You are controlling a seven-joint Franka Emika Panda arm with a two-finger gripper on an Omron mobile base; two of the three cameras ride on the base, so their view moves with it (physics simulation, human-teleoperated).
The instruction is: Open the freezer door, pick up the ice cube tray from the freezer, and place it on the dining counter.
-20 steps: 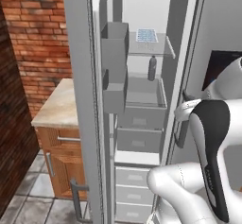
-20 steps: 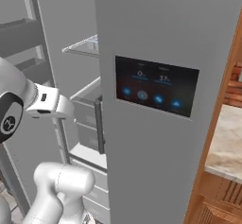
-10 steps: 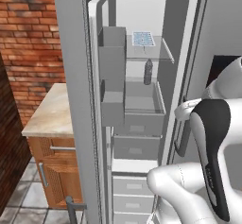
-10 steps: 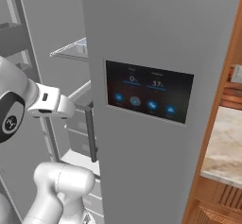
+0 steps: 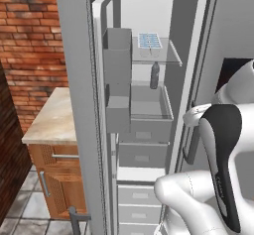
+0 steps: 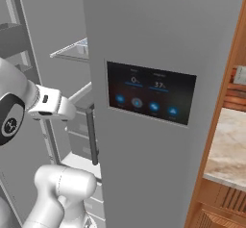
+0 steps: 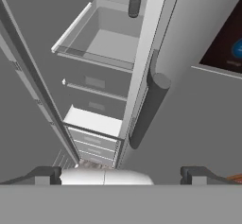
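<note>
- Now the hand (image 7: pixel 120 173) is open, holding nothing, facing the freezer (image 7: pixel 101 43).
- One door (image 5: pixel 79 105) stands open.
- One tray (image 5: pixel 149 41) lies on the top shelf, above one bottle (image 5: pixel 155 75).
- Three drawers show low down.

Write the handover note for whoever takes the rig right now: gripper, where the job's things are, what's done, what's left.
Gripper: open, holding nothing, pointed into the freezer's lower part, beside the touchscreen door's bar handle.
Freezer door: swung open, bins on its inner face.
Ice cube tray: lying on the freezer's top glass shelf, untouched.
Dark bottle: standing on the level below the tray, above the drawers.
Done: door opened.
Left: raise the gripper to the top shelf, grasp the tray, pull it out, carry it to the dining counter and set it down.
</note>
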